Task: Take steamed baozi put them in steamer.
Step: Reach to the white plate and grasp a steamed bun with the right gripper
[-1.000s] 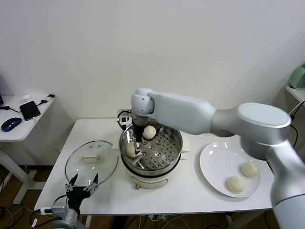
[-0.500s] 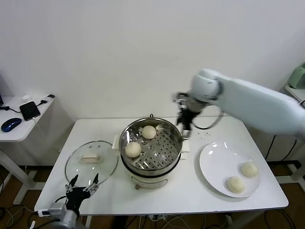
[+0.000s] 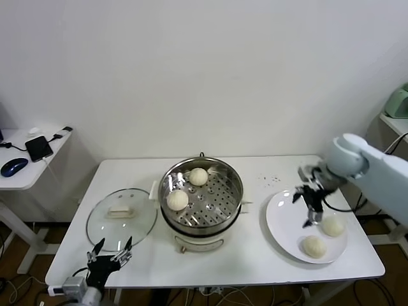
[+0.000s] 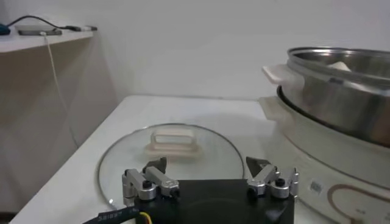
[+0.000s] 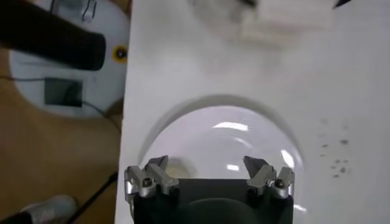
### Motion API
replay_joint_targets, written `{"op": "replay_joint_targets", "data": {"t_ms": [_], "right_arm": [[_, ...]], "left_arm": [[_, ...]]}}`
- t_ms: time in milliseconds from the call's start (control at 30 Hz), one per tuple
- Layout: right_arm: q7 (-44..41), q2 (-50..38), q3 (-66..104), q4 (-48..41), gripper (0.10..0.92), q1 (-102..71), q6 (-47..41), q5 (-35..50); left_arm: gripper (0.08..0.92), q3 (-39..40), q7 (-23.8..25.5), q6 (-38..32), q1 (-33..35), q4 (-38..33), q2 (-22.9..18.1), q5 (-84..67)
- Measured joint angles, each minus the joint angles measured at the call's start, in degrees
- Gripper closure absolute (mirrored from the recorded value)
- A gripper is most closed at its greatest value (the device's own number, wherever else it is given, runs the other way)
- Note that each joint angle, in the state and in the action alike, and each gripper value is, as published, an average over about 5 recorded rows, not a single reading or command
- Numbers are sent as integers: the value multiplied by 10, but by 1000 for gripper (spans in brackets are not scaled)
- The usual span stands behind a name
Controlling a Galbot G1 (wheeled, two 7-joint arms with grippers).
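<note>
While the head view shows two baozi in the steamer, the right wrist view shows the plate and part of a baozi. The right gripper hangs wide open and empty over the plate. The left gripper, open too, idles at the lid's 6 o'clock.

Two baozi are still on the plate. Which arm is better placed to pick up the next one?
The right. Its open right gripper hangs over the plate, right beside the two remaining baozi. The left gripper sits at the table's near edge by the glass lid, with the steamer between it and the plate.
</note>
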Motion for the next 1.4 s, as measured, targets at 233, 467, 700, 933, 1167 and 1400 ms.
{"op": "replay_joint_targets", "data": {"t_ms": [233,467,700,933,1167,1400], "right_arm": [[-2,-8,54,-14,203,-85,41,-41],[5,-7,91,-30,203,-140,63,-73],[17,6,112,-48,203,-164,75,-95],[23,21,115,-64,202,-170,80,-108],[28,34,115,-77,203,-173,85,-115],[34,44,114,-87,203,-174,88,-124]], "left_arm": [[177,7,2,1,1,6,-2,8],[177,9,2,1,-1,13,-2,11],[177,5,3,2,-3,19,1,10],[177,2,3,2,-3,23,3,9],[177,2,2,1,-4,26,4,10],[177,3,2,0,-3,29,4,11]]}}
